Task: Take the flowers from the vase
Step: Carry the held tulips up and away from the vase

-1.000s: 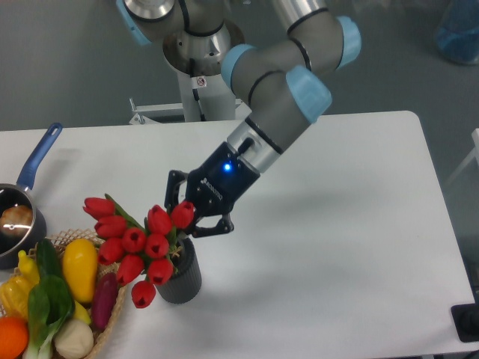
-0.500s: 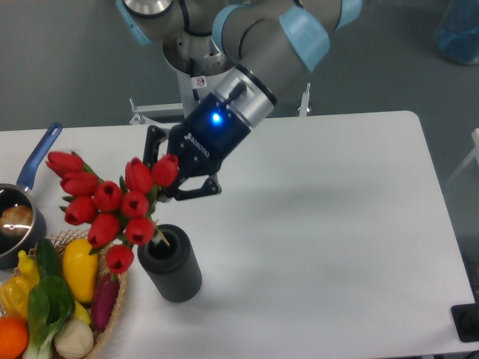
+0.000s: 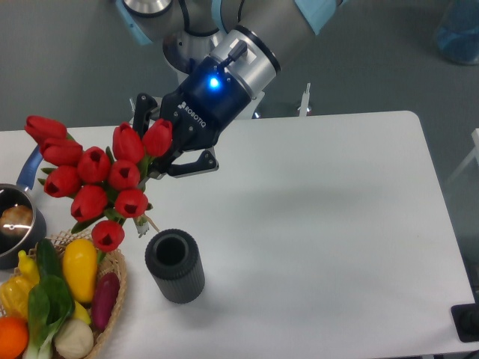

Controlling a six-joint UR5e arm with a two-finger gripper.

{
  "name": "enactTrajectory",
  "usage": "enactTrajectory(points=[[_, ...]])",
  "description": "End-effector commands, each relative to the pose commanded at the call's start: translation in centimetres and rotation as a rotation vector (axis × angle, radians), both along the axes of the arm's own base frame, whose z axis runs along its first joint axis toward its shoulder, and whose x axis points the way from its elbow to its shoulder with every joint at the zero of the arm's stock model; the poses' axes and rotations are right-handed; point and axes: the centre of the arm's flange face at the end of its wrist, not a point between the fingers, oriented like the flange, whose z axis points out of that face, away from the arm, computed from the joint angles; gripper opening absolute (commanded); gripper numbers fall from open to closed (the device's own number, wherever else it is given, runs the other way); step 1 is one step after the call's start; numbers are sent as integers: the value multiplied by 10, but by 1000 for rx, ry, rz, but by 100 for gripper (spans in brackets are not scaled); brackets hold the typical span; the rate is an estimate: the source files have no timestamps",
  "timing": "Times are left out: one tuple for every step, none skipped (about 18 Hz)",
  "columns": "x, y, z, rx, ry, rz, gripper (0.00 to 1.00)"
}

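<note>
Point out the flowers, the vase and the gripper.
flowers point(image 3: 96, 182): fixed camera, on a red bud near the middle of the bunch.
vase point(image 3: 179, 280): fixed camera, on its ribbed outer wall.
gripper point(image 3: 159, 153): fixed camera, midway between its fingertips, at the bunch's right edge.

The gripper point(image 3: 166, 153) holds the flowers point(image 3: 93, 179) at frame left, clear above the vase point(image 3: 175, 266), which stands empty at lower centre-left beside a basket point(image 3: 116, 288).

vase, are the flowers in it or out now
Out. The vase stands upright with its dark mouth bare, while the gripper holds the flowers in the air, stem ends clear above the rim.
</note>
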Motion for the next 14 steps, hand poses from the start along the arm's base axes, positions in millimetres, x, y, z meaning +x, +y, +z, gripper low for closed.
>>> enactTrajectory(points=[[-14, -15, 5, 5, 23, 36, 0], [-31, -34, 11, 8, 46, 79, 0], [-47, -50, 9, 5, 60, 118, 0], [-62, -64, 6, -3, 85, 150, 0], [-77, -78, 3, -20, 123, 183, 0], [-89, -89, -2, -44, 163, 213, 0], [-99, -97, -5, -64, 189, 237, 0], [-109, -106, -7, -81, 196, 263, 0], [-117, -114, -9, -92, 200, 285, 0], [-126, -124, -11, -104, 200, 310, 0], [-136, -131, -20, -141, 203, 340, 0], [-144, -135, -30, -208, 228, 374, 0], [-152, -140, -37, -272, 269, 402, 0], [-153, -140, -40, -317, 315, 407, 0]])
